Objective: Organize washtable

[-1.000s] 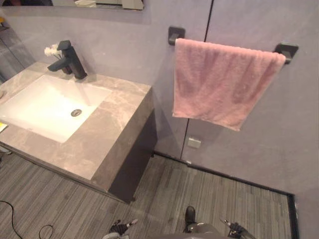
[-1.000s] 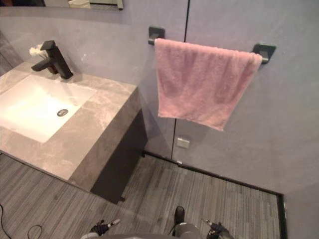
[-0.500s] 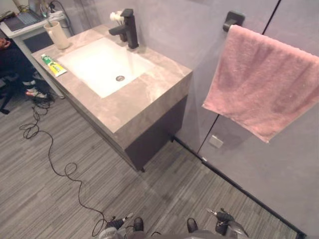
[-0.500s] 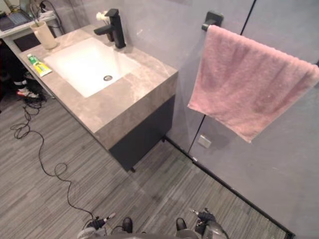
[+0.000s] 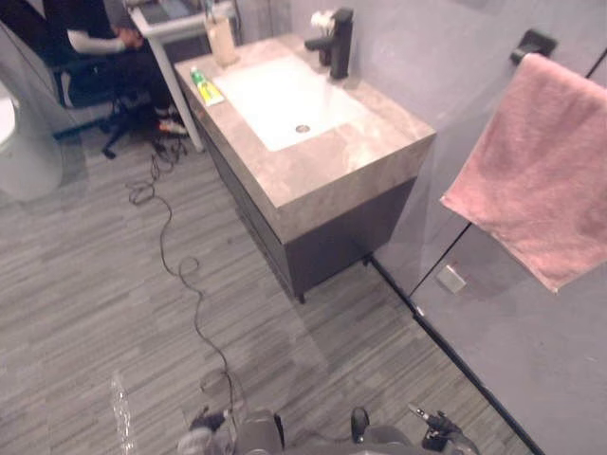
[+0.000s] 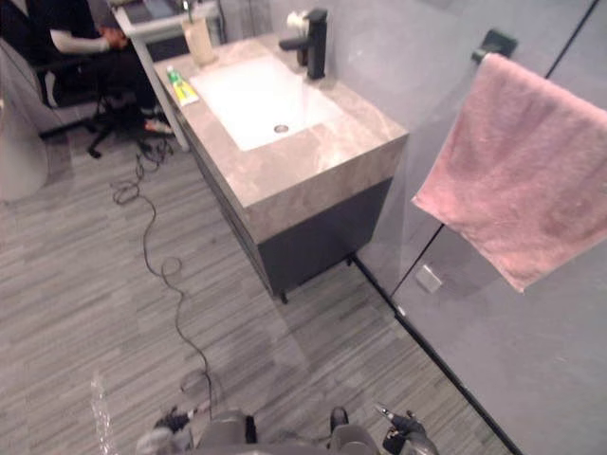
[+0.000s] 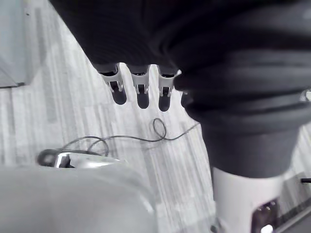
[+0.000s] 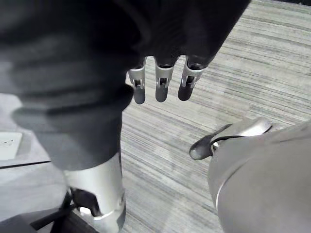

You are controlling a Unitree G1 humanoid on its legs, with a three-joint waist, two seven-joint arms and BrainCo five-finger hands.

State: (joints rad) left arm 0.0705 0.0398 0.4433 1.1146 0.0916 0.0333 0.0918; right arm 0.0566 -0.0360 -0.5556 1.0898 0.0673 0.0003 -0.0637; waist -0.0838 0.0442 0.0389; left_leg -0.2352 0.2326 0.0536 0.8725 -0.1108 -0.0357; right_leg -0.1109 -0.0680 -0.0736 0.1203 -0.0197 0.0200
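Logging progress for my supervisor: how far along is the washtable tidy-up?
Nothing looks done: the toothpaste tube lies loose on the washtable near the cup. Nothing is in hand: the left hand and right hand hang open above the floor. All tidying is left, likely after stepping closer.

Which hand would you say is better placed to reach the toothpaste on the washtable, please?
Left, probably. The toothpaste lies at the washtable's left edge, on the left hand's side; the right hand hangs toward the towel. Both are open and far off.
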